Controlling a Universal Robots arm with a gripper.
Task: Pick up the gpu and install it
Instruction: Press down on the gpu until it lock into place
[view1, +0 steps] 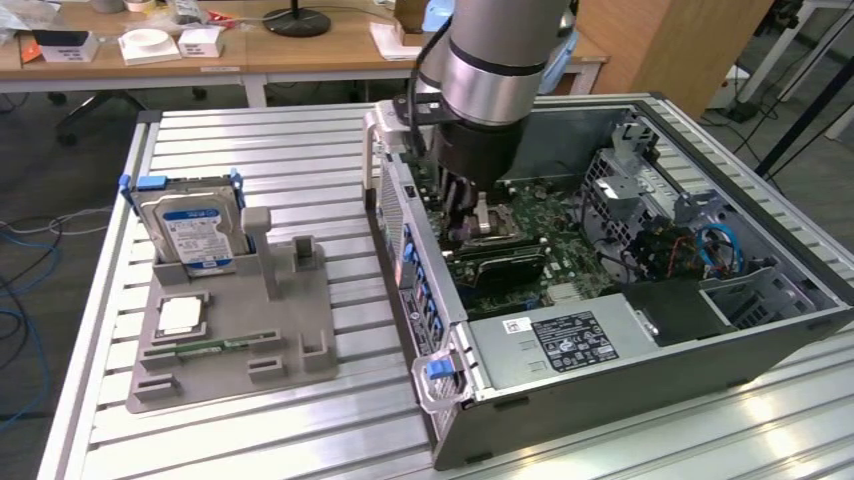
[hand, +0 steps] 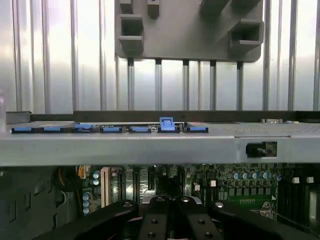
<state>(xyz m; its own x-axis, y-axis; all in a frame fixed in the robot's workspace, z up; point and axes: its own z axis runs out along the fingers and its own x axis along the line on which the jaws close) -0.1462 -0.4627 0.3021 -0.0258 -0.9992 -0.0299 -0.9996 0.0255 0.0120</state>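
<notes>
The tool (view1: 461, 195) is lowered inside the open computer case (view1: 747, 345), its fingers (hand: 167, 220) drawn together over the motherboard (view1: 561, 225). The gpu (view1: 501, 265) sits on the board just below the tool in the exterior view. On the slatted tabletop (view1: 267, 440) beside the case, a grey holder (view1: 234, 345) carries a hard drive (view1: 194, 235) standing upright

The arm (view1: 491, 60) reaches straight down, its gripper (view1: 461, 205) low, fingers (hand: 160, 220) closed together.
</notes>
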